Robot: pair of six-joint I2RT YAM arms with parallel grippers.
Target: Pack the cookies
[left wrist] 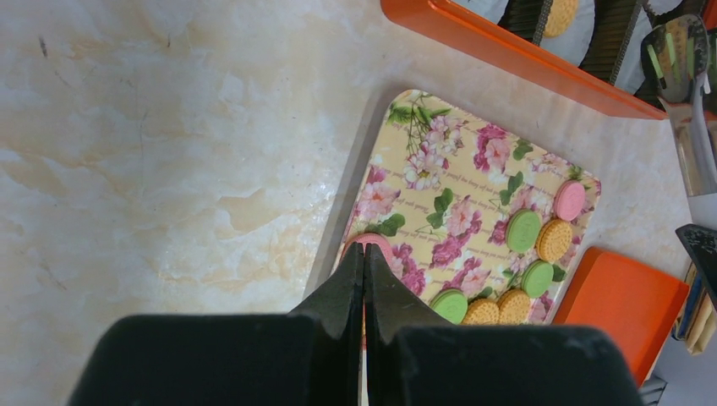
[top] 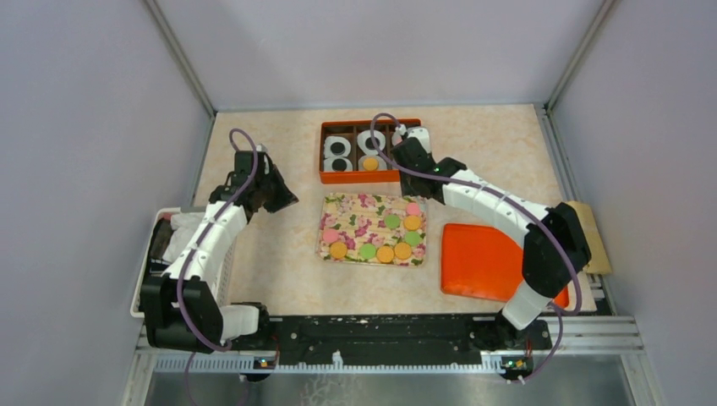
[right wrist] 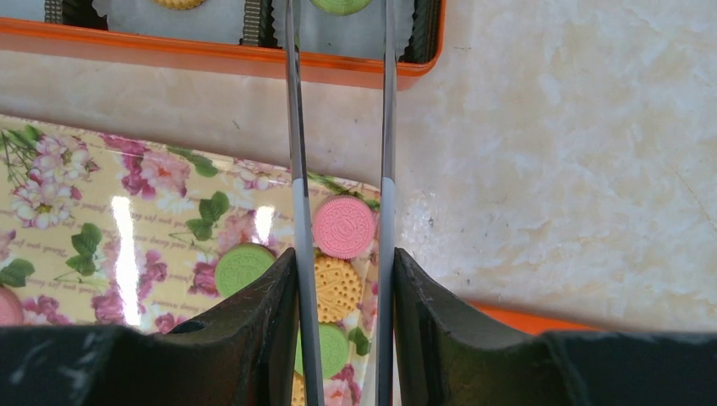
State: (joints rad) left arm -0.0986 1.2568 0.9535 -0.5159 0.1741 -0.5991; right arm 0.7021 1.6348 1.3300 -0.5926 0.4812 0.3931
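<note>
Pink, green and orange cookies (top: 391, 222) lie on a floral tray (top: 355, 211) at the table's middle. Behind it an orange box (top: 363, 124) holds white paper cups with black cookies (top: 337, 149) and an orange cookie (top: 369, 163). My right gripper (right wrist: 342, 262) is shut on metal tongs (right wrist: 296, 127), whose arms reach over the box rim (right wrist: 211, 55). A green cookie (right wrist: 340, 4) sits between the tong tips over a white cup. My left gripper (left wrist: 364, 254) is shut and empty, hovering over bare table left of the tray.
An orange lid (top: 482, 262) lies right of the tray. A white basket (top: 161, 245) stands at the table's left edge beside the left arm. Grey walls close in the table on three sides.
</note>
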